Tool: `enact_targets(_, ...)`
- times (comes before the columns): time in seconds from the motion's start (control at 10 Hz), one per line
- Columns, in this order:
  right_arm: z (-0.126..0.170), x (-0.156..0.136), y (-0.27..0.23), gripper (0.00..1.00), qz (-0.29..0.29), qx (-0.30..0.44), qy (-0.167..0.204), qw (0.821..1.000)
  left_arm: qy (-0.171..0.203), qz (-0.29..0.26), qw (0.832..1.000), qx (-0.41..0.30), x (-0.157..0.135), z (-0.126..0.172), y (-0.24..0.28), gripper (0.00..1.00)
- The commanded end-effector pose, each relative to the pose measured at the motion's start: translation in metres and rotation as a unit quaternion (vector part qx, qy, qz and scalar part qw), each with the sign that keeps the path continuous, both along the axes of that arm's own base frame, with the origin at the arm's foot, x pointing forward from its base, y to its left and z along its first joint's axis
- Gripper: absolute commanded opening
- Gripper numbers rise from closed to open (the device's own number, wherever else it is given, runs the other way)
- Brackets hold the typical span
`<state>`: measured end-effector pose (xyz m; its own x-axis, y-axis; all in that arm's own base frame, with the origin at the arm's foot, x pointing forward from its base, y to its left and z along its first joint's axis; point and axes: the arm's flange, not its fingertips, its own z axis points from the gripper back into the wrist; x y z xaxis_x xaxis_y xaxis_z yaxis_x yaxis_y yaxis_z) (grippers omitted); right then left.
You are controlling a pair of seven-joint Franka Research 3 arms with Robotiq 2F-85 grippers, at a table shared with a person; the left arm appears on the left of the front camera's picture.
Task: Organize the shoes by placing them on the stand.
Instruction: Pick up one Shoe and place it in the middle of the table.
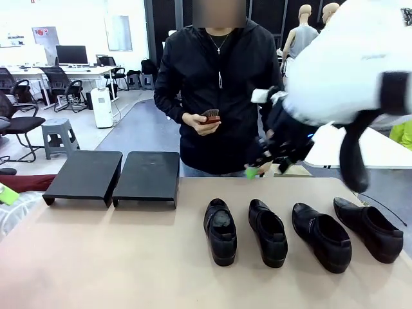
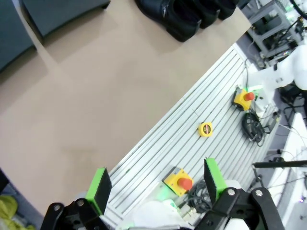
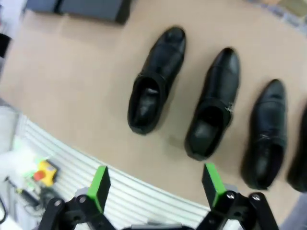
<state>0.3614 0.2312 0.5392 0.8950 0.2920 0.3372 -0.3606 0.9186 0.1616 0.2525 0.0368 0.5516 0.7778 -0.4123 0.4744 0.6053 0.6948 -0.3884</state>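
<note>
Four glossy black shoes stand in a row on the tan table: the first [image 1: 220,232], the second [image 1: 268,233], the third [image 1: 322,237] and the fourth [image 1: 368,229] from left to right. The black stand's two sloped sections [image 1: 85,175] [image 1: 148,177] sit bare at the back left. My right gripper [image 1: 261,161] hangs open in the air above the back of the shoe row. Its wrist view looks down past the open right gripper [image 3: 156,186] on the shoes [image 3: 153,79] [image 3: 213,103] [image 3: 264,134]. My left gripper [image 2: 156,184] is open and holds nothing, above the table's near edge, far from the shoes [image 2: 192,14] and the stand [image 2: 48,14].
A person stands at the far side holding a brown brush [image 1: 210,117]. Beside the table's near edge runs a grooved metal surface [image 2: 182,120] with red stop buttons [image 2: 180,181] [image 2: 243,98], a yellow tape measure [image 2: 206,129] and cables.
</note>
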Motion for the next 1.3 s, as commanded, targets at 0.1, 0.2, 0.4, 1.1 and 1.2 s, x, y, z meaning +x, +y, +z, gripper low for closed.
enact_targets(0.1,-0.006,-0.006,0.010,1.00,-0.033,-0.006,-0.001,0.999,-0.004,-0.009,1.000,-0.011,0.000,0.000,0.001,1.00)
enact_targets(0.2,-0.016,0.007,0.011,1.00,-0.010,0.006,0.009,1.000,-0.004,-0.009,1.000,-0.011,0.000,0.000,0.001,1.00)
enact_targets(0.4,-0.016,0.007,0.011,1.00,-0.010,0.006,0.009,1.000,-0.004,-0.009,1.000,-0.011,0.000,0.000,0.001,1.00)
enact_targets(1.1,-0.114,0.034,0.077,1.00,-0.137,-0.038,0.067,0.988,-0.004,-0.009,1.000,-0.011,0.000,0.000,0.001,1.00)
enact_targets(1.2,-0.136,0.043,0.076,1.00,-0.140,-0.037,0.087,0.986,-0.004,-0.009,1.000,-0.011,0.000,0.000,0.001,1.00)
